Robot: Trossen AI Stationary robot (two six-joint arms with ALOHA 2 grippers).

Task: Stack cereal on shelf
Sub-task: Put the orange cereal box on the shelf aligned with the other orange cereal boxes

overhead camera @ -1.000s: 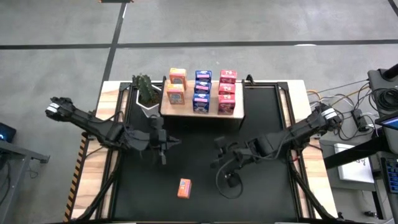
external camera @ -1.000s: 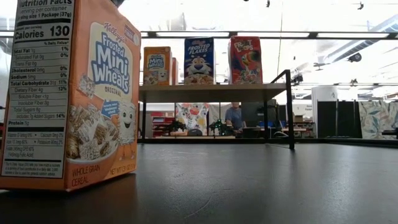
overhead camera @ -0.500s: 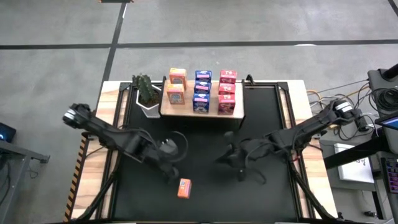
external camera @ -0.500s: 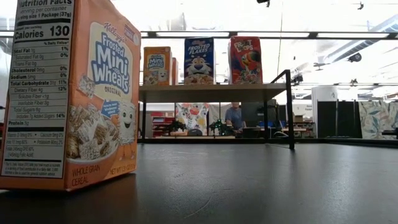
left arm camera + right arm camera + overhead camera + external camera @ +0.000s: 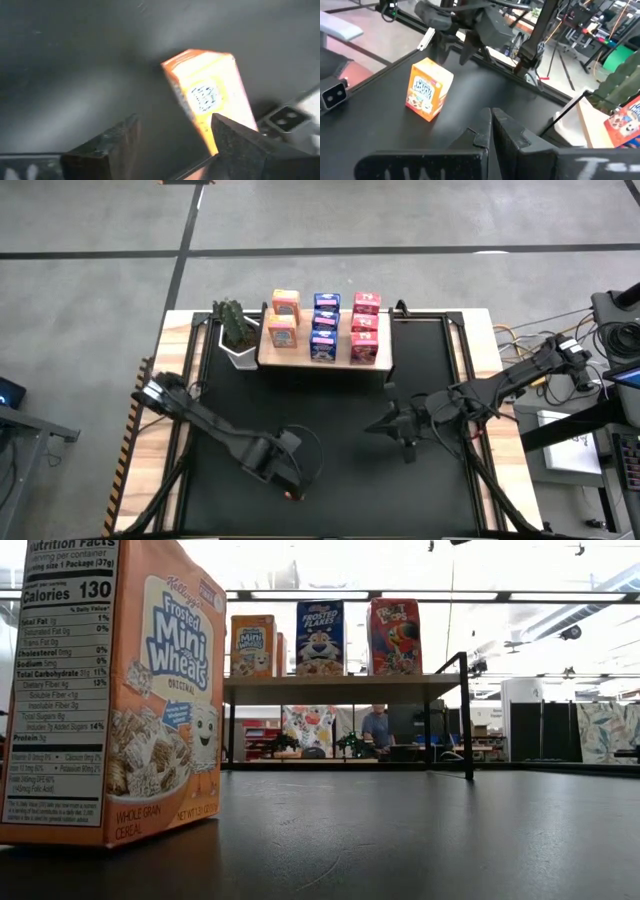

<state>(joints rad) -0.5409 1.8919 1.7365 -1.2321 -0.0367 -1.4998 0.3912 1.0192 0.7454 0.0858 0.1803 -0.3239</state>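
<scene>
Item: last orange box (image 5: 210, 95), upright on counter (image 5: 420, 480) | left claw (image 5: 172, 137) apart, above it | right claw (image 5: 490, 131) together, idle mid-counter | advice: straddle box squarely, then close.

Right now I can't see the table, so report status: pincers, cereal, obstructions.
Left pincer open, above last orange box. Right pincer shut, mid-mat. Eight boxes on shelf. Nothing blocking.

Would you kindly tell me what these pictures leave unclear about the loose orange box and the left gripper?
High view: the orange box is almost wholly hidden under the left gripper.
Left wrist view: the box's print is blurred.
Low view: the box's left side is cut off by the picture's edge, and the left gripper does not show at all.
</scene>
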